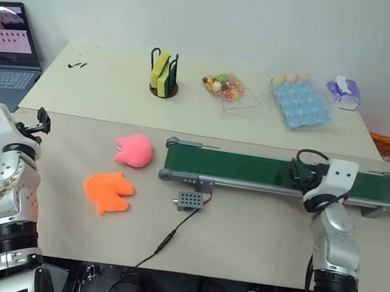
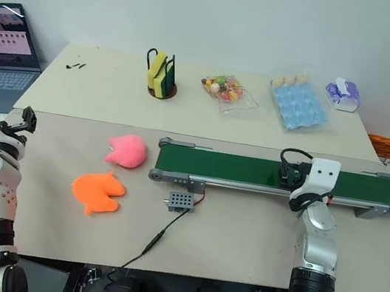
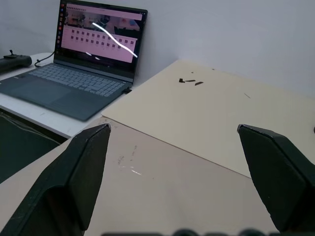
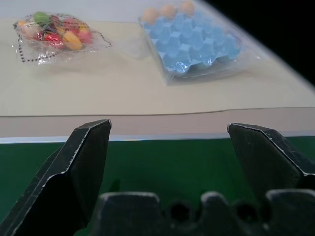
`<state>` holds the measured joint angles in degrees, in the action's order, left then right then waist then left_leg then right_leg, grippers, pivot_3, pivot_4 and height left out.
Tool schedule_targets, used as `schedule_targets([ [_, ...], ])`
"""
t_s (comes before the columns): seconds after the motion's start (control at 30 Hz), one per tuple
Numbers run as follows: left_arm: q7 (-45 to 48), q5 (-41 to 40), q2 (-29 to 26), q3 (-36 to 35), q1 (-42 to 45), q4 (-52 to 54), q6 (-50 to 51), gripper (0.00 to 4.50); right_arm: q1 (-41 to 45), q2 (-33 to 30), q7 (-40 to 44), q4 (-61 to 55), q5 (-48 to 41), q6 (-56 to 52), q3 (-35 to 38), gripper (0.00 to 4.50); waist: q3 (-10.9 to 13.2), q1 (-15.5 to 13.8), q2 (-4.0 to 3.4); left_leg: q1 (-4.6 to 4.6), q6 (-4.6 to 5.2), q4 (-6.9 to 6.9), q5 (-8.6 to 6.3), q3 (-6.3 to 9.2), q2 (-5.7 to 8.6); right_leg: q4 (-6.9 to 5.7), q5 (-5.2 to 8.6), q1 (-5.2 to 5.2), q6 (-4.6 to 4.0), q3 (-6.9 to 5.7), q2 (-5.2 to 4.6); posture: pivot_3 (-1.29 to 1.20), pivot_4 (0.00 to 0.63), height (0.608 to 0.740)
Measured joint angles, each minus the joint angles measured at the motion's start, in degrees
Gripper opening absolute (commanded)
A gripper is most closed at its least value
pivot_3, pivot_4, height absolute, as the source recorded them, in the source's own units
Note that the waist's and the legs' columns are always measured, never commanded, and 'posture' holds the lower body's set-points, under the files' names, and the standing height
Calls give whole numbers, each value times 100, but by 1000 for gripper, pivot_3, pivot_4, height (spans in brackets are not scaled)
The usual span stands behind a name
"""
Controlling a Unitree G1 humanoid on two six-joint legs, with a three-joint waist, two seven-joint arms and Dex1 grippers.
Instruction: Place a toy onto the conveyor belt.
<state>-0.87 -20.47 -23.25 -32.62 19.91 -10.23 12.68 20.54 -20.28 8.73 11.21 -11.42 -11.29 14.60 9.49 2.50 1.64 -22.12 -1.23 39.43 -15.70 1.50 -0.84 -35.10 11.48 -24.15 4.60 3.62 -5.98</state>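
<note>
The orange toy [image 1: 108, 191] lies flat on the table, in front of and left of the conveyor belt [image 1: 251, 170]. The belt is a long green strip in a grey frame and carries nothing. My left gripper [image 1: 42, 122] hangs open at the table's left edge, well to the left of the toy, nothing between its fingers [image 3: 88, 157]. My right gripper [image 1: 299, 169] hovers open over the belt's right part, green belt showing between its fingers [image 4: 83, 152].
A pink plush toy [image 1: 134, 150] sits by the belt's left end, behind the orange one. A grey control box [image 1: 189, 201] with a cable lies in front of the belt. A sponge holder [image 1: 163, 75], sweets bag [image 1: 225, 87] and blue egg tray [image 1: 299, 103] stand behind. A laptop [image 1: 2, 46] is far left.
</note>
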Motion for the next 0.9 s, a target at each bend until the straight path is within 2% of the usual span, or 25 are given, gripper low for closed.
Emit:
schedule_targets([
  [0.13,34,16,-4,17,1,-32,-11,4402,-1,-9,149,-59,4,-2,-93,4500,0,7,0,1,0,0,0,-1,0,1,0,-1,0,0,0,0,150,740],
  [0.37,80,88,-4,219,34,-88,-18,4402,-312,-124,1980,-1939,-863,-486,-1174,4500,0,4,0,4,0,-6,0,3,-1,-1,0,2,0,1,2,0,150,740],
  [0.53,85,88,-4,222,37,-90,-19,4402,-496,-794,3354,-3179,-1620,-1006,-1748,4500,0,-48,0,1,0,-5,0,4,1,4,0,2,0,-5,-2,0,150,740],
  [0.63,139,117,-6,261,44,-90,-18,4402,-488,-1228,4197,-3681,-2328,-1218,-1758,4500,0,-45,2,9,0,-5,0,5,1,12,1,11,1,-5,-1,0,150,740],
  [0.77,304,-107,-11,202,-45,101,120,4402,-665,-1252,4632,-3591,-2588,-1030,-1409,4500,-3,-46,7,12,0,-5,0,5,0,10,1,12,1,-5,-1,0,150,740],
  [0.9,592,-903,92,-34,-264,530,646,4402,-945,-692,4517,-3130,-2424,-561,-1412,4500,-3,-18,6,8,0,-8,0,1,-1,5,1,1,1,-1,-2,0,150,740],
])
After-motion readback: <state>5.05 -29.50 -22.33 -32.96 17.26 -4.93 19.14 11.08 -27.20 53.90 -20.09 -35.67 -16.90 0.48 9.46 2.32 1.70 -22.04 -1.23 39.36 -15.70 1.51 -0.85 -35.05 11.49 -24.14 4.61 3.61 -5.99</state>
